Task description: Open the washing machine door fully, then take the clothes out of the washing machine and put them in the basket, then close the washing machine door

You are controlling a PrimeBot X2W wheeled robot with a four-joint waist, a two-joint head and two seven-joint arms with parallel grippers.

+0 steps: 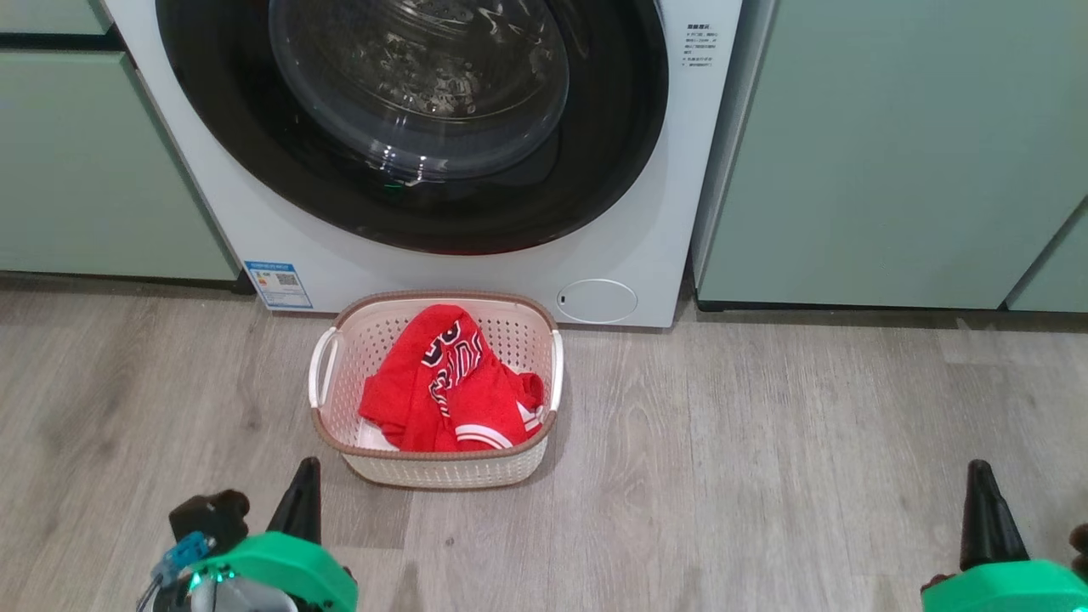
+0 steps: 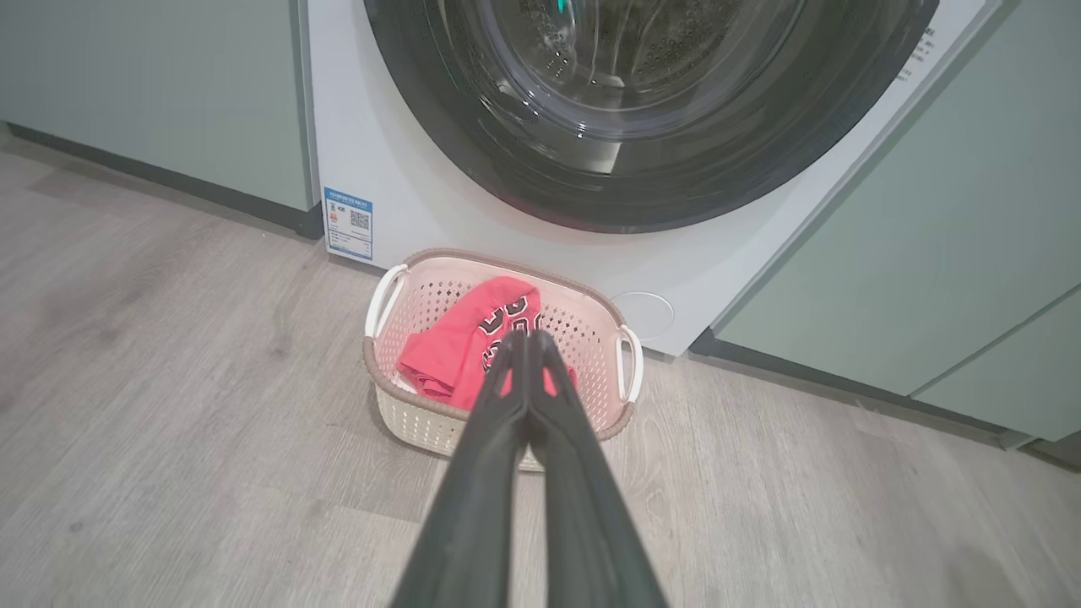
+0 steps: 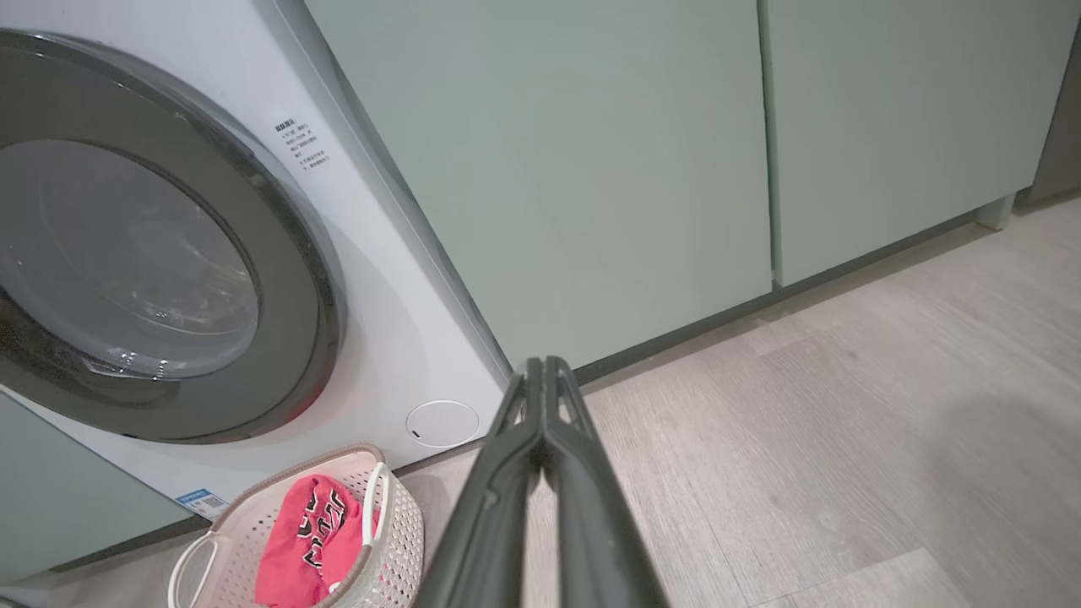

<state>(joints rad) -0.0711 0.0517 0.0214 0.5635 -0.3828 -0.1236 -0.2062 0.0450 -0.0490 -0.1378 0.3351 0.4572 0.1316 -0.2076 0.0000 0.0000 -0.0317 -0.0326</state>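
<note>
Door (image 1: 416, 85) looks shut, clothes (image 1: 442, 382) in basket (image 1: 442, 472) mid-frame; left fingers (image 2: 502, 422) and right fingers (image 3: 511, 456) closed, empty. Gently push-test it before retreating.

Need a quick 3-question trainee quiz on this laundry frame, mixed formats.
1. True or false: the washing machine door is shut.
2. Where are the red clothes? A) on the floor B) in the basket C) held by an end effector
3. Fill in: the fingers of the left end effector and the right end effector are both ____.
Key: 1 true; 2 B; 3 closed.
</note>
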